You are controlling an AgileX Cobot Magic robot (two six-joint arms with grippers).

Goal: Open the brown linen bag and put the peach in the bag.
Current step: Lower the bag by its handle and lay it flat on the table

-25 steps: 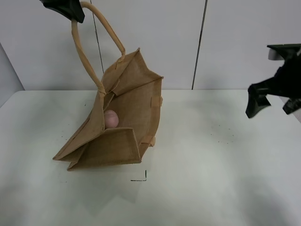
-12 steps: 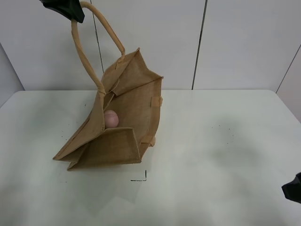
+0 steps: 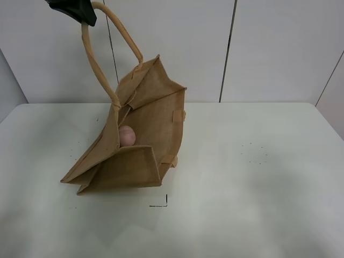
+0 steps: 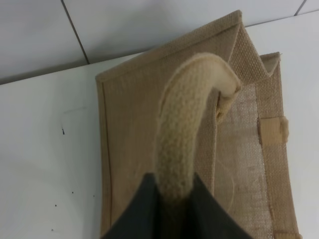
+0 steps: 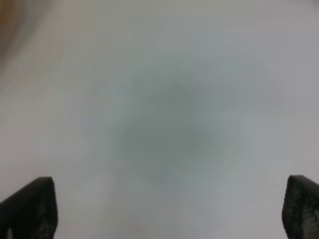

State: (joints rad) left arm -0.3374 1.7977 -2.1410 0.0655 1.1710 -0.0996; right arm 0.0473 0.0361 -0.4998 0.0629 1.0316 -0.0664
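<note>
The brown linen bag (image 3: 142, 137) lies tilted on the white table (image 3: 258, 177), its mouth held open toward the camera. The pink peach (image 3: 127, 135) rests inside it. My left gripper (image 3: 75, 9) at the top left is shut on one beige loop handle (image 3: 97, 59) and holds it up. The left wrist view shows the handle (image 4: 187, 129) clamped between the dark fingers, with the bag (image 4: 134, 124) below. My right gripper (image 5: 169, 209) is out of the exterior high view. Its wrist view shows its two fingertips (image 5: 30, 206) wide apart over bare blurred table, holding nothing.
A white panelled wall (image 3: 269, 48) stands behind the table. A small black corner mark (image 3: 161, 203) is on the table in front of the bag. The table's right edge runs near the frame's right side.
My right arm has moved sideways from the upper right and left the exterior high view. The bag, peach and left gripper have not moved.
</note>
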